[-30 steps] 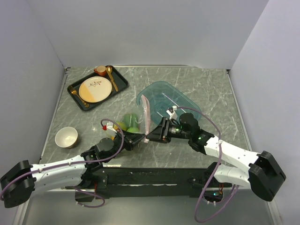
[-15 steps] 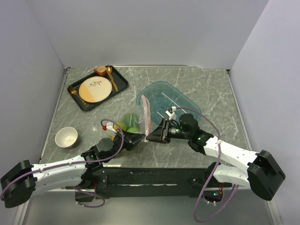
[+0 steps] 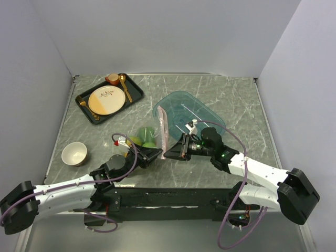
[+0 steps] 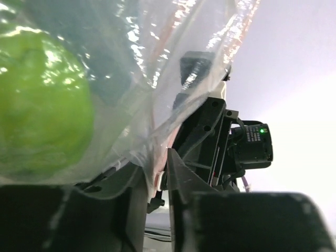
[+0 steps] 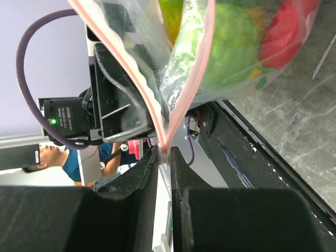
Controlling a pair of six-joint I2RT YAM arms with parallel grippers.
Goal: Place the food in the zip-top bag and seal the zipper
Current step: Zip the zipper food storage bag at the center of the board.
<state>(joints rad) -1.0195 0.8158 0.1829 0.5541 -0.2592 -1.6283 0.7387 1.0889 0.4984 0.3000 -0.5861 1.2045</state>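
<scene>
The zip-top bag [image 3: 155, 137], with the food [image 3: 142, 139] inside it, sits mid-table between the left gripper [image 3: 153, 155] and the right gripper [image 3: 168, 153], the tub [image 3: 195, 112] just behind-right, the tray [image 3: 134, 94] far back-left, the bowl [image 3: 74, 153] near-left.

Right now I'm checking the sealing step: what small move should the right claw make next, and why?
Probably slide the right claw along the zipper toward its far end, squeezing. It pinches the corner where the pink strips meet; beyond it they splay apart, with the food already inside the zip-top bag.
</scene>
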